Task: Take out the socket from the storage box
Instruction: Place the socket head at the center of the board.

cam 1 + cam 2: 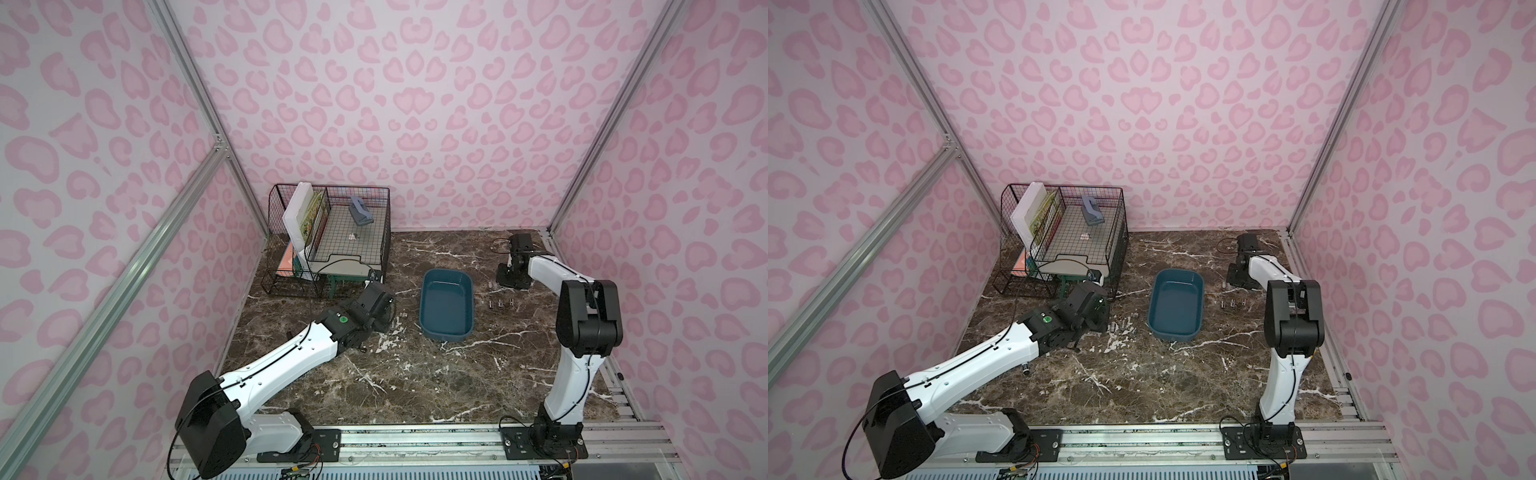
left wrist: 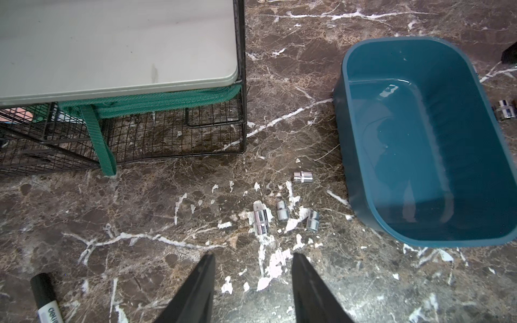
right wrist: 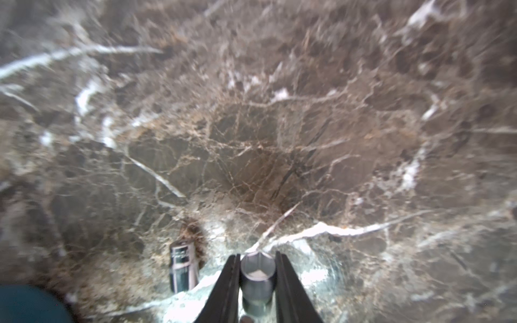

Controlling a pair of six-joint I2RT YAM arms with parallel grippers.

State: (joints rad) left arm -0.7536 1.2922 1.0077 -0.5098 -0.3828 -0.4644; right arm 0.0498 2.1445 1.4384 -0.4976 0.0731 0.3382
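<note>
- The right pincer (image 3: 257,254) is pinching a socket (image 3: 257,276) between its two fingers, with the socket's hex opening facing back along them.
- It is hanging low over the bench (image 1: 415,382) to the right of the storage box (image 1: 451,337), toward the far right corner. A second socket (image 3: 183,265) is sitting just beside the pinched one.
- The left pincer (image 2: 253,256) is holding its fingers spread apart over bare bench, left of the box.
- Four loose sockets (image 2: 261,221) are lying ahead of it, near the box's left wall but apart from it.
- A short row of sockets (image 1: 503,304) is sitting on the bench right of the box.
- The storage box is sitting near the bench's middle, its long side running toward the far edge.
- A wire rack (image 1: 328,241) is occupying the far left corner, and a black marker (image 2: 46,296) is lying toward the left edge.
</note>
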